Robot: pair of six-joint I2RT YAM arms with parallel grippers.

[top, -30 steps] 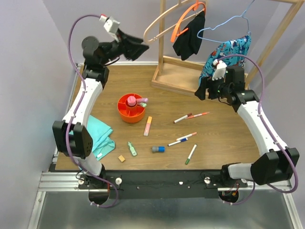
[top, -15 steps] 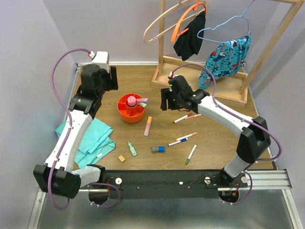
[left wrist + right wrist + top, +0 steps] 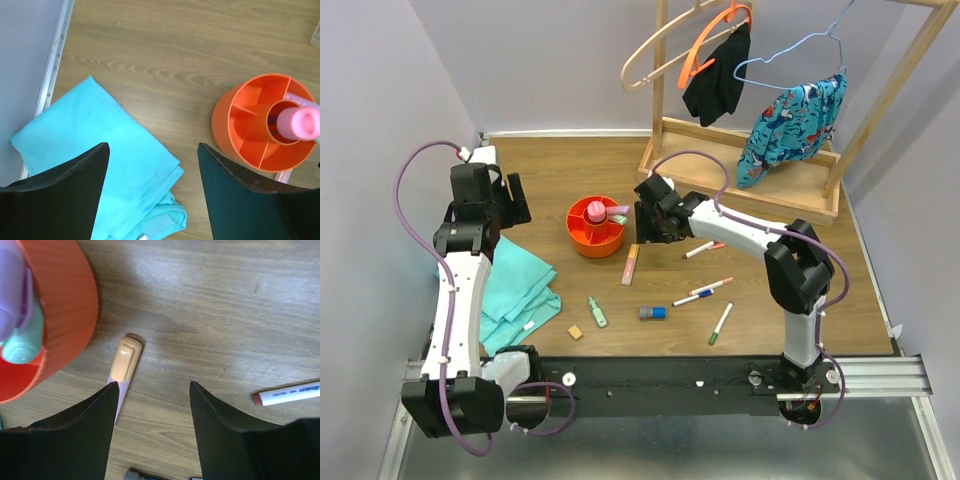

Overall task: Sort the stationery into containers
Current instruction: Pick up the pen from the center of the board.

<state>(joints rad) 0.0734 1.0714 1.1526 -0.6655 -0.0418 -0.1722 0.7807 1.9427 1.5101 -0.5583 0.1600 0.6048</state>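
Highlighter (image 3: pixel 125 359) partly hidden behind right fingers (image 3: pixel 70 440); orange organiser (image 3: pixel 67 305) runs off frame.

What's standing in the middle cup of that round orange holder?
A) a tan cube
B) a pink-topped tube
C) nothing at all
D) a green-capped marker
B: the left wrist view looks down into the orange organiser and shows a pink-topped tube upright in its central cup.
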